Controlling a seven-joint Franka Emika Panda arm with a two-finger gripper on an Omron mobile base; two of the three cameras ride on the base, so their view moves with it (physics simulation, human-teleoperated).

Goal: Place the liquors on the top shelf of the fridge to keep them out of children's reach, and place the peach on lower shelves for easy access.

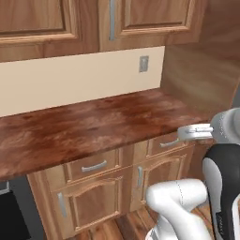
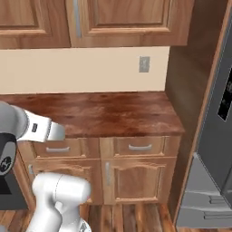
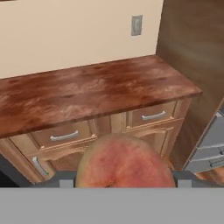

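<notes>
The peach [image 3: 124,162], orange-pink with a yellowish blush, sits large and close in the hand view, pinched between the two dark fingertips [image 3: 65,183] of my gripper [image 3: 124,183], which is shut on it. The white hand [image 1: 197,132] hovers in front of the counter's edge, at drawer height [image 2: 50,130]. The grey fridge [image 2: 217,136] stands to the right past a wooden side panel, its door open [image 3: 212,146], but its top shelf and lower shelves are hidden. Both liquor bottles are out of view.
A reddish-brown wooden counter [image 1: 93,126] runs along a beige wall with an outlet [image 2: 144,64]. Wooden drawers and cabinet doors [image 2: 136,172] sit under it, upper cabinets [image 1: 112,23] above. A black oven front [image 1: 11,215] is at the lower left.
</notes>
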